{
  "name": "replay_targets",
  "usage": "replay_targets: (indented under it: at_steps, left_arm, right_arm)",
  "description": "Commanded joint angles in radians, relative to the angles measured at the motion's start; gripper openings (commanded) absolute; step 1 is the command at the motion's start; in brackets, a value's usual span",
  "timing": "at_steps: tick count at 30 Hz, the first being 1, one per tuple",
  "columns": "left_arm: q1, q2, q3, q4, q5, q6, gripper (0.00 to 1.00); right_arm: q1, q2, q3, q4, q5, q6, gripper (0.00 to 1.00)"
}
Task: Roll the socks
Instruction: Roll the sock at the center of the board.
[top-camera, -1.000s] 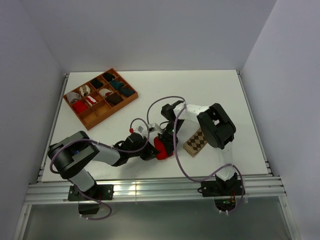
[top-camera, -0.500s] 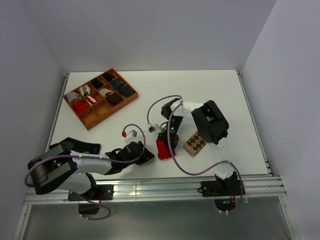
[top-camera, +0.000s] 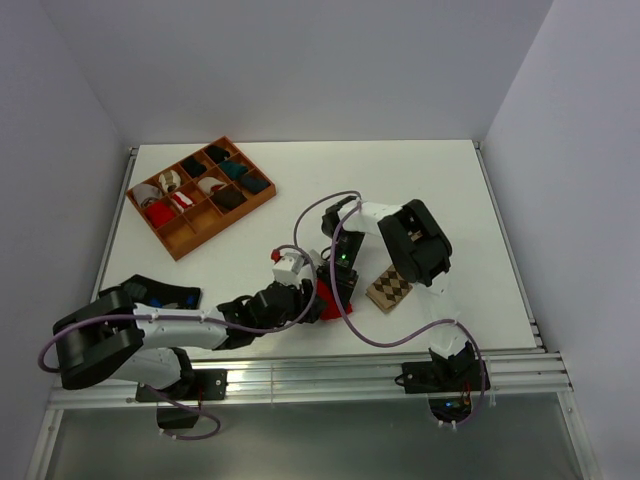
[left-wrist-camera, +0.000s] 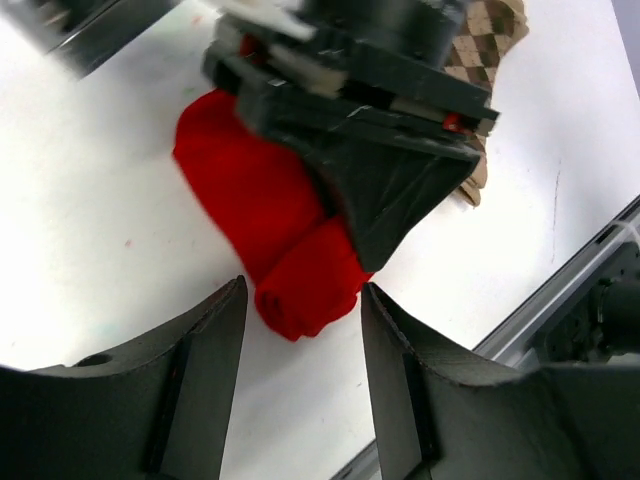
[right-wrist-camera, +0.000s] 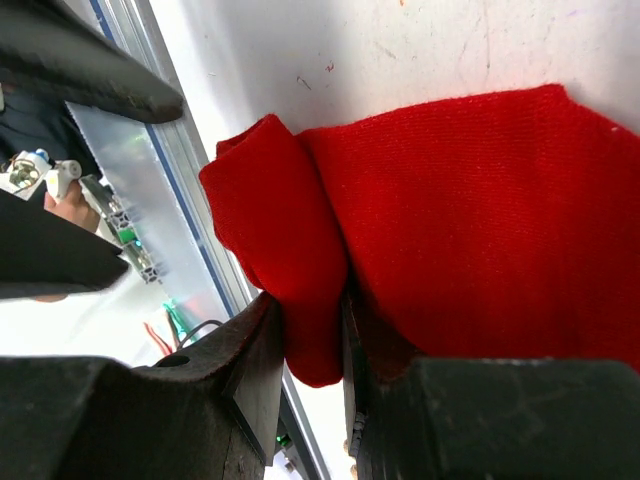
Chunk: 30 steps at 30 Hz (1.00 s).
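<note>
**Top view:** the left gripper (top-camera: 305, 300) and right gripper (top-camera: 338, 283) meet nose to nose near the front edge of the table (top-camera: 400, 190). The red sock (top-camera: 326, 298) sits right btw them, mostly hidden under both. The argyle sock (top-camera: 391, 287) lies flat just to the right of the right gripper, apart from it and not rolled. The tray (top-camera: 228, 223) w/ other rolls is well off behind the left arm.

**Left wrist:** the left gripper (left-wrist-camera: 302, 300) has its jaws fairly wide. They straddle the rolled end (left-wrist-camera: 310, 270) of the red sock (left-wrist-camera: 250, 190) w/ a gap each side, so it holds nothing. The right gripper (left-wrist-camera: 375, 235) comes down just ahead, tips at the roll. The argyle sock (left-wrist-camera: 490, 40) peeks out beyond it.

**Right wrist:** the right gripper (right-wrist-camera: 312, 345) is narrow, pinching the folded-over bit of the red sock (right-wrist-camera: 480, 230). The flat rest of the sock spreads away to one side. The left fingers (right-wrist-camera: 90, 85) stand spread on the far side of the fold, clear of the cloth.

**Step, as I read it:** the red sock roll is only begun, approx one turn in. The right gripper pins it so it won't spring open while the left lines up for a new hold.

**Next move prob. calls for:**
- The left gripper closing squarely on the rolled end, both fingers on cloth.
- The right gripper letting go only once that hold is firm.
- Turning the roll on toward the flat part, kept tight.

The argyle sock is not yet begun.
</note>
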<state>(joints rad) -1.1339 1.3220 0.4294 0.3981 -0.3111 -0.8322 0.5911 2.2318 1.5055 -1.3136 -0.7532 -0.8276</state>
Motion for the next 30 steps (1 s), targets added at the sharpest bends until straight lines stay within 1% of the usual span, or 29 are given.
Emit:
replay_targets:
  at_steps: [1, 8, 9, 12, 13, 20, 22, 28, 30]
  left_arm:
    - [-0.007, 0.04, 0.037, 0.103, 0.053, 0.188, 0.55]
    - [-0.006, 0.101, 0.063, 0.16, 0.112, 0.251, 0.55]
    - [0.0, 0.114, 0.062, 0.174, 0.139, 0.254, 0.55]
    - [0.023, 0.143, 0.058, 0.208, 0.176, 0.252, 0.55]
    - [0.031, 0.151, 0.055, 0.228, 0.208, 0.246, 0.55]
    - [0.075, 0.209, 0.042, 0.257, 0.259, 0.234, 0.52]
    - [0.089, 0.224, 0.034, 0.289, 0.283, 0.228, 0.52]
    - [0.108, 0.292, 0.032, 0.343, 0.383, 0.209, 0.47]
    - [0.109, 0.321, 0.037, 0.346, 0.405, 0.2, 0.41]
  right_arm:
    - [-0.004, 0.035, 0.025, 0.027, 0.055, -0.018, 0.23]
    - [-0.004, 0.043, 0.038, 0.02, 0.054, -0.021, 0.23]
    - [-0.004, 0.043, 0.038, 0.02, 0.052, -0.019, 0.23]
    - [-0.004, 0.045, 0.036, 0.02, 0.051, -0.019, 0.23]
    - [-0.004, 0.043, 0.036, 0.019, 0.051, -0.019, 0.23]
    - [-0.004, 0.037, 0.033, 0.02, 0.055, -0.018, 0.23]
    - [-0.004, 0.038, 0.033, 0.019, 0.052, -0.021, 0.23]
    - [-0.004, 0.037, 0.027, 0.03, 0.055, -0.015, 0.23]
    - [-0.004, 0.035, 0.024, 0.039, 0.057, -0.008, 0.23]
